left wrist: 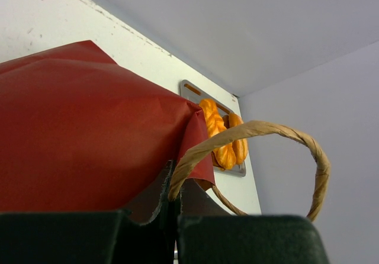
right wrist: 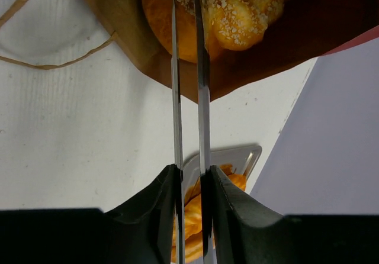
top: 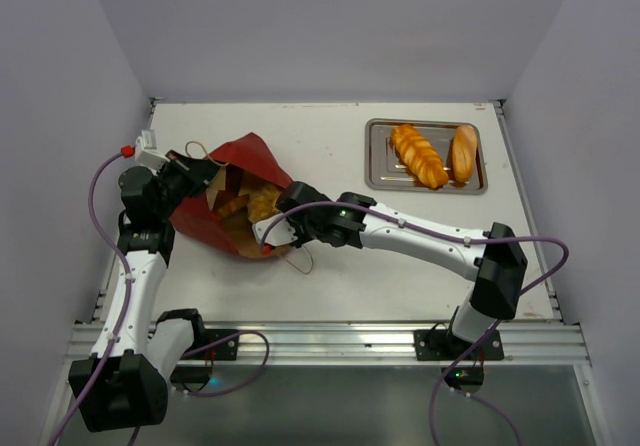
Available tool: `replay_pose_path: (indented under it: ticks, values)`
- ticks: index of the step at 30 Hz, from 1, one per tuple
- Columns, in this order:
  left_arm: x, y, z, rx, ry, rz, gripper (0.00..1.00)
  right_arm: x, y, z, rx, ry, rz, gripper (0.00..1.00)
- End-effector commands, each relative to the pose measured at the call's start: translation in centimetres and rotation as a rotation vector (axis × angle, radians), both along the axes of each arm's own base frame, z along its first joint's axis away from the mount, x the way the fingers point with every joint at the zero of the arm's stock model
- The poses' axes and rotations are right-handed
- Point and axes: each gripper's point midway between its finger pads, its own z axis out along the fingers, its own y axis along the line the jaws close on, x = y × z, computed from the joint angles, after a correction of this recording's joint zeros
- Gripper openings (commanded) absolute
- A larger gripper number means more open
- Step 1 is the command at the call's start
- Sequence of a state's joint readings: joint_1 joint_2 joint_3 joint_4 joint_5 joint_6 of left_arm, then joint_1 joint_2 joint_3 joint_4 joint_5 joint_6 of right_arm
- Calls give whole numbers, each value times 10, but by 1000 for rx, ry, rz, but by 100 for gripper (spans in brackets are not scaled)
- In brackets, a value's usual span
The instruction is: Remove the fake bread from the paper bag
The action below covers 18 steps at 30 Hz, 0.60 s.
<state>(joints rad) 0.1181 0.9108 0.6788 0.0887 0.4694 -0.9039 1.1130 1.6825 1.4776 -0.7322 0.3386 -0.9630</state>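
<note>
The paper bag [top: 250, 156] is creased matt red paper, brown kraft inside; its handle [left wrist: 284, 131] is twisted paper cord. The tray [top: 378, 176] is dull silver metal, its loaves [top: 418, 156] glossy. The counter [right wrist: 89, 139] is matt white, lightly scuffed.

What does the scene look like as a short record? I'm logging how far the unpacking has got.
paper bag: on its side, mouth open
bread in bag: at least one visible inside
tray: far right, holds a braided bread and a smooth loaf
left gripper: shut on the bag's rim
right gripper: at the bag's mouth, fingers reaching the bread; grip unclear
</note>
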Motion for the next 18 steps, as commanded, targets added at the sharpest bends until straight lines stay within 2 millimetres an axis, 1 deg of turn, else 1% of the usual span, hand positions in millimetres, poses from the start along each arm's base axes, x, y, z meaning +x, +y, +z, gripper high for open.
replay_pose_path:
  ticks: [1, 4, 7, 8, 15, 18]
  values:
    - [0, -3, 11, 3, -47, -28, 0, 6, 1, 23, 38, -52, -51, 26]
    - [0, -2, 7, 4, -40, -25, 0, 5, 0, 29, 57, -51, -60, 14]
    - [0, -2, 6, 5, -38, -22, 0, 3, 0, 37, 91, -44, -68, 7]
    - [0, -2, 5, 4, -34, -23, 0, 2, 0, 38, 100, -37, -73, 0]
    - [0, -1, 6, 5, -39, -19, 0, -9, 3, 55, 198, 3, -63, 0]
    - [1, 0, 7, 6, -36, -13, 0, -18, 5, 65, 245, 44, -48, 0]
